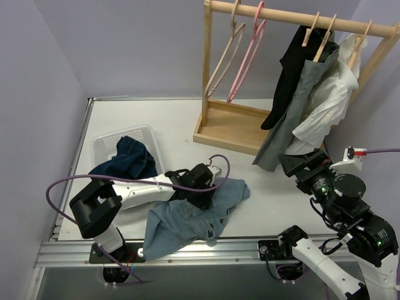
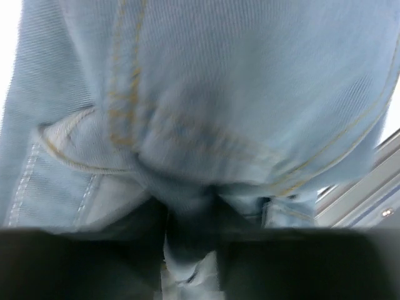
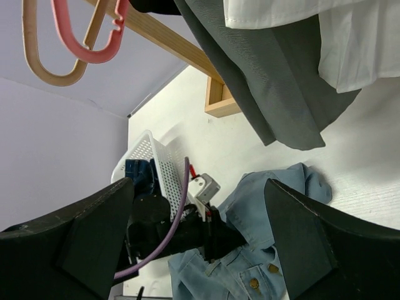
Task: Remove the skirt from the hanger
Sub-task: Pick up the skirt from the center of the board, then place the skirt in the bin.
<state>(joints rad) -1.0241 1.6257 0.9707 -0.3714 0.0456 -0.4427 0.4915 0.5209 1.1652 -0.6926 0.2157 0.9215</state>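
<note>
Lilac walls close round a white table (image 1: pixel 181 119), with a wooden garment rack (image 1: pixel 294 15) standing at its far right. On the rail's right end three garments crowd together: a black one (image 1: pixel 289 75), the grey skirt (image 1: pixel 290 125) and a white blouse (image 1: pixel 331 100). The skirt is on its pale wooden hanger (image 1: pixel 326 39), draped long and slanting down, its hem close above the table just past the rack's base. Further left on the rail hang a bare wooden hanger (image 3: pixel 56 81) and a pink hanger (image 3: pixel 87 55).

My right gripper (image 1: pixel 306 164) sits just right of the skirt's hem. Its jaws are spread wide with nothing between them, and the wrist camera shows the grey cloth ahead of my fingers, apart from them.

My left gripper (image 2: pixel 190 250) is pressed down into a light-blue denim garment (image 1: pixel 187 219) that lies rumpled at the table's near edge. A fold of that denim runs between my two fingers, and they are closing on it.

A white basket (image 1: pixel 103 142) at the left holds a dark blue garment (image 1: pixel 128 159) reaching its left rim.
</note>
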